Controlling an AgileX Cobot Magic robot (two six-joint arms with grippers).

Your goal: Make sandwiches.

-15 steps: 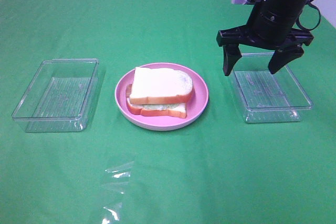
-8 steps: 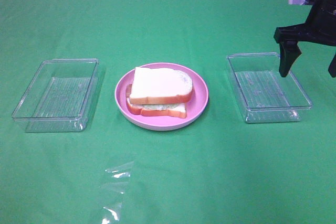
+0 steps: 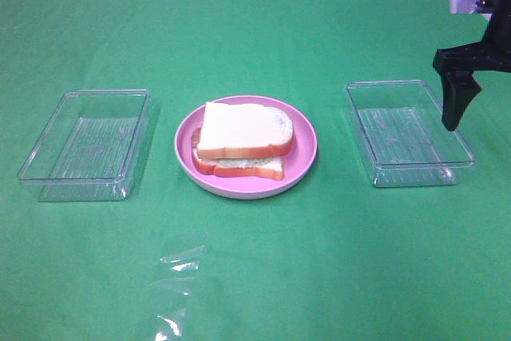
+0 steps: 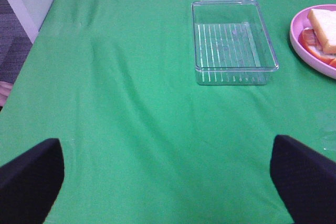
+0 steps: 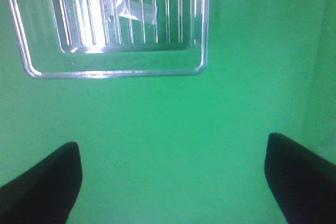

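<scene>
You have the sandwich (image 3: 242, 143) stacked on the pink plate (image 3: 305, 143) at frame centre, long axis left-right, well left of the right gripper (image 3: 479, 93), whose jaws are spread empty at the right edge, like the left gripper's (image 4: 168, 182).

The sandwich (image 3: 242, 143) lies flat at the scene's centre: two white bread slices with orange-brown crust, stacked slightly askew, pale green lettuce between them, its top slice shifted toward 12 o'clock.
</scene>
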